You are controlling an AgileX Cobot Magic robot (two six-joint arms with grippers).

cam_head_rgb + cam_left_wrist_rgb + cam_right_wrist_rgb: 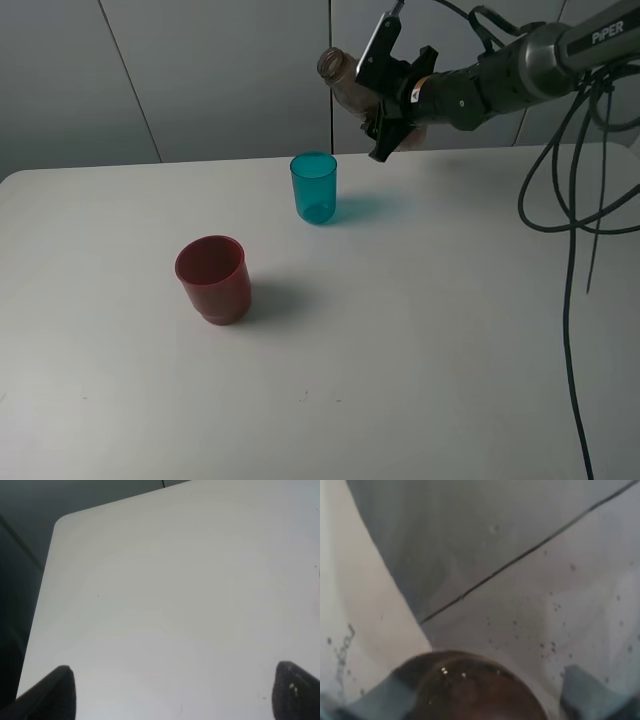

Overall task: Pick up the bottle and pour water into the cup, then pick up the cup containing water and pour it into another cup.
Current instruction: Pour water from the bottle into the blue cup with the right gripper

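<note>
The right gripper [384, 98] is clamped on the bottle [340, 78], held tilted in the air just behind the teal cup [314, 188]. The red cup [212, 278] stands well apart on the table [450, 350]. Cables [570, 200] hang at the right. The left gripper [170, 692] hangs over the table, its jaws wide apart

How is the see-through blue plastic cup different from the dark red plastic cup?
The teal-blue translucent plastic tumbler is see-through; the dark red opaque plastic cup is not. The tumbler is narrow and looks taller; the red cup is wider and squat. The tumbler stands farther back on the white table; the red cup sits nearer the front. Both stand upright, open end up, with nothing holding them.
</note>
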